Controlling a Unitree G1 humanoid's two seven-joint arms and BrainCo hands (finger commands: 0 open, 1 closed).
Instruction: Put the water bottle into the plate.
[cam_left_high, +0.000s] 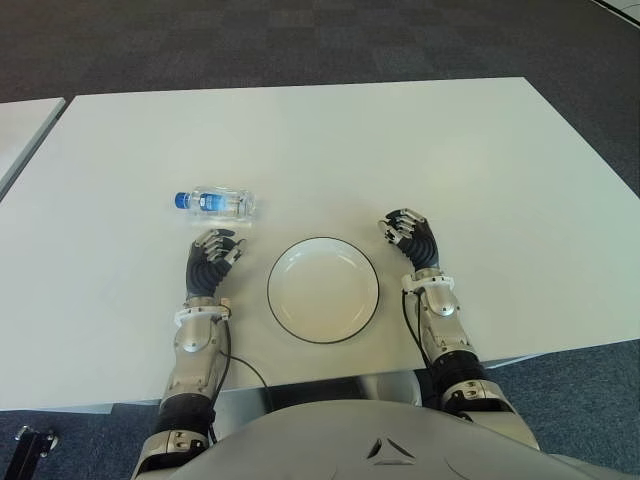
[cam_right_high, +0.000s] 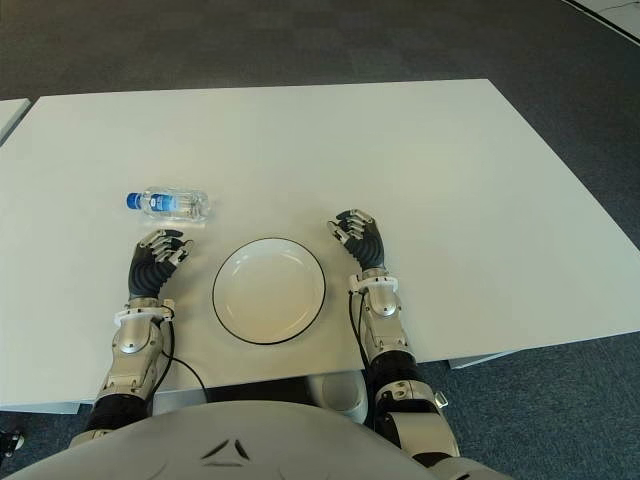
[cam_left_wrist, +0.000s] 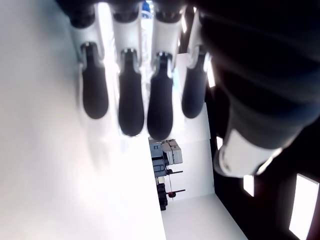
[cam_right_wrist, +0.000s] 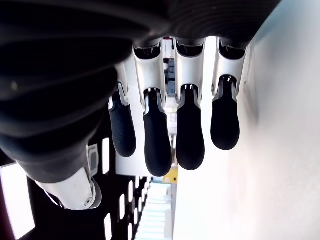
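Left hand (cam_left_high: 212, 258) shows over the table just left of the plate, fingers (cam_left_wrist: 132, 107) loosely extended side by side with nothing between them and the thumb; the left wrist view confirms an empty, relaxed hand above the white surface. Whether it touches the table cannot be told. Right hand (cam_left_high: 410, 238) shows at the plate's right side, slightly farther from the robot than the left, fingers (cam_right_wrist: 157, 142) likewise hanging relaxed and holding nothing, as its own wrist view shows. The plate (cam_left_high: 323, 290), white with a thin dark rim, sits between the two forearms near the table's near edge and carries nothing. The water bottle (cam_left_high: 217, 203) lies on its side on the table, just beyond the left hand's fingertips and apart from them, clear-bodied with a blue cap pointing toward the robot's left and a label around its middle. It is outside the plate, beyond and to the left of it, not touching the rim. The table (cam_left_high: 330, 150) is a white rectangular top; a second white tabletop (cam_left_high: 22, 125) shows at the far left, separated by a narrow gap. Dark carpet (cam_left_high: 300, 40) surrounds the furniture.
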